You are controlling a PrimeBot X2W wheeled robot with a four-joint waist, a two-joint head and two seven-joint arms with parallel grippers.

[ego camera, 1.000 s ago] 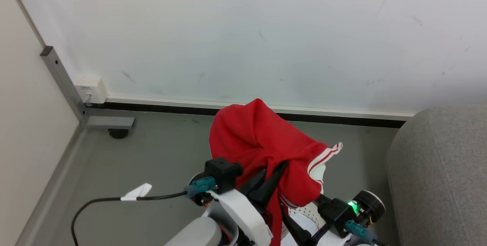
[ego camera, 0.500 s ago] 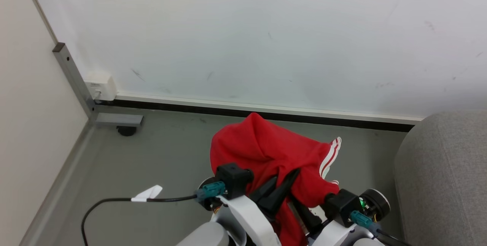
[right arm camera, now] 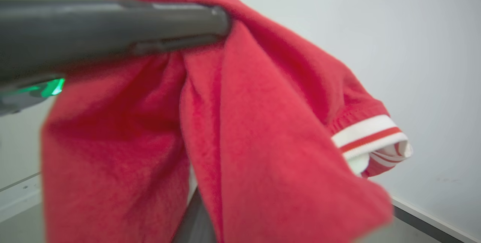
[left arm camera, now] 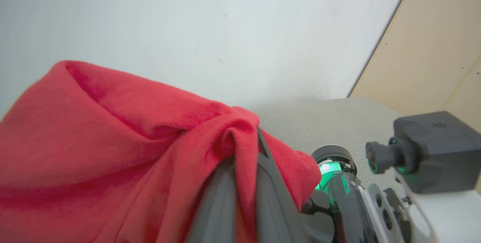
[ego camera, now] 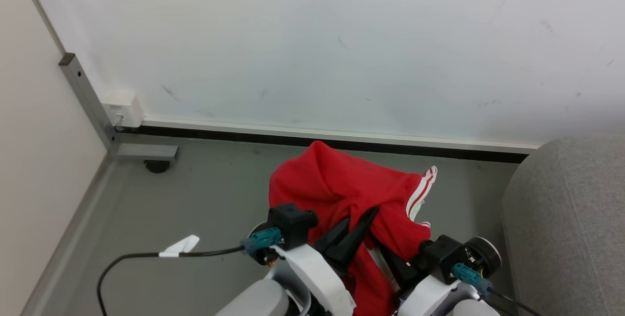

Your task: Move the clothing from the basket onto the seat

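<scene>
**Item:** clothing point(ego camera: 342, 194), red, with a white-striped hem point(ego camera: 422, 186).
**Location:** held in the air between the two arms, over the grey floor point(ego camera: 205, 199). It is near the wall and to the left of the seat point(ego camera: 561, 218), touching neither seat nor floor as far as the pictures show.

**Left tool** point(ego camera: 361, 216): fingers together, clamped on a gathered fold of the clothing. The left wrist view shows red cloth pinched between them and spilling over both sides.
**Right tool** point(ego camera: 398, 272): fingers buried under the hanging cloth. I cannot tell whether they grip it or only sit beneath it.

**Step in hand (judged):** carrying. The lift looks done and the placing has not begun.
**Next move calls for:** a swing or waist turn to the robot's right, until the bundle hangs over the seat cushion. It should be high enough that the trailing hem clears the seat's rounded edge, and only then released.
**Risk:** the loose drape could snag on the right arm.

**Change from half a second ago:**
- The wall post and skirting have shifted in the head view, so the camera moved.
- The left clamp is unchanged.
- The hem hangs on the same side.
- The right wrist sits slightly higher in the head view.
</scene>
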